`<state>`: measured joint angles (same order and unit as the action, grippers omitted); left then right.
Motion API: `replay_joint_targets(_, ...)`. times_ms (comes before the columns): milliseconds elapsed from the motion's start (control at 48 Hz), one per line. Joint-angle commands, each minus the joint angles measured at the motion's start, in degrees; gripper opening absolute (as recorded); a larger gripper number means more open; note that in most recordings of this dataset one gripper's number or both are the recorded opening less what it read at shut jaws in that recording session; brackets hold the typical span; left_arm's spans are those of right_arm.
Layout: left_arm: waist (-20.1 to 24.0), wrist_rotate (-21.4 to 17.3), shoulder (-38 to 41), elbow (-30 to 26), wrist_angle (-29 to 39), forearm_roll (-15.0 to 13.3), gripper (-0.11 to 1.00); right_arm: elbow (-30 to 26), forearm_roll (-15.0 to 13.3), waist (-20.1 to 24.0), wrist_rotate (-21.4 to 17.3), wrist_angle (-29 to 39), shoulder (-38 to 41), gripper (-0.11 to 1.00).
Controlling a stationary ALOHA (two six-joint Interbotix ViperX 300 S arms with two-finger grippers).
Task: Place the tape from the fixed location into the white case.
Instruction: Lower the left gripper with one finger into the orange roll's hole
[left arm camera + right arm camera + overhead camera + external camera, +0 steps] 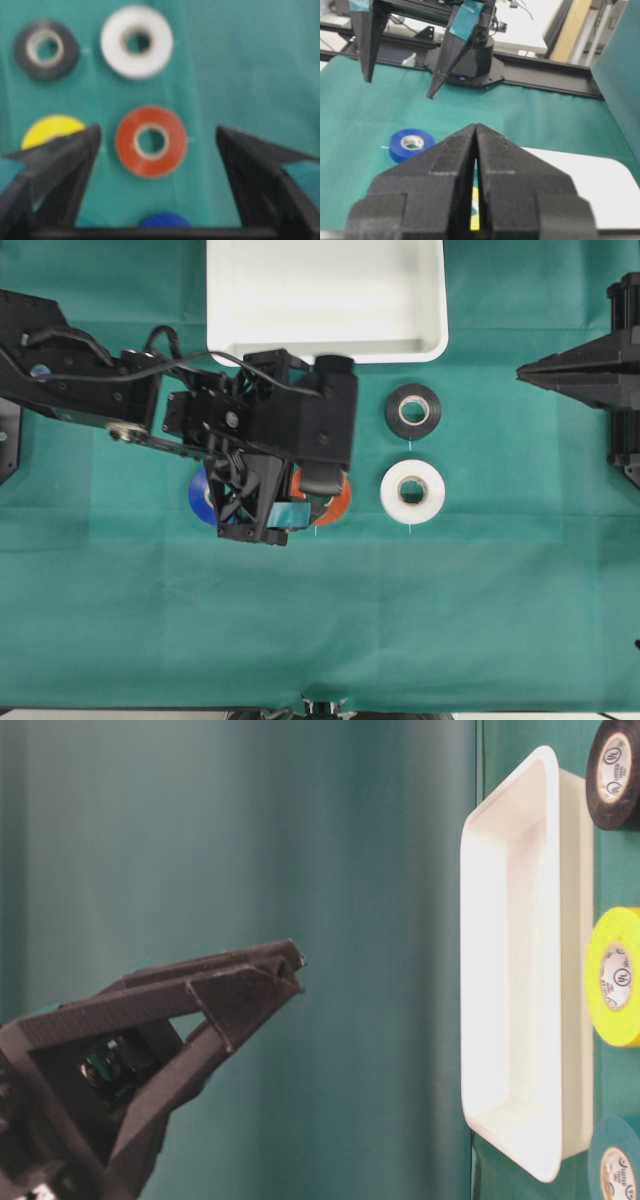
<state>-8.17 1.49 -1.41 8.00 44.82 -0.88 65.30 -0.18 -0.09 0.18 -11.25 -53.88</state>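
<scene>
Hiding most of the tape (338, 502), the left end effector (262, 530), fingers apart

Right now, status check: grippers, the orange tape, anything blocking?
Left gripper open, above the orange tape. Right gripper shut, empty. Tape flat on the cloth, untouched; white case empty. Nothing in the way.

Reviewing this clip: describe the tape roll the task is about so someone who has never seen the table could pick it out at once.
Start at the white case at the far edge of the green cloth; the rolls lie in front of it. The tape sits between the open fingers of the left gripper, below the white roll in the left wrist view. It is the only orange-red ring, with a pale core.
</scene>
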Motion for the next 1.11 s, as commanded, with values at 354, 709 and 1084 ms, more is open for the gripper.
replay_joint_targets(354, -0.44, 0.09, 2.11, -6.94, 9.32, 0.0, 1.0, -1.67, -0.09, -0.09, 0.0, 0.09, 0.26, 0.0)
replay_joint_targets(709, -0.44, 0.09, 2.11, -6.77, 9.23, 0.0, 1.0, -1.67, -0.09, -0.09, 0.0, 0.09, 0.35, 0.0)
replay_joint_targets(1084, -0.35, 0.09, 2.29, -5.89, 8.61, 0.09, 1.0, -1.67, -0.09, -0.09, 0.0, 0.09, 0.35, 0.0)
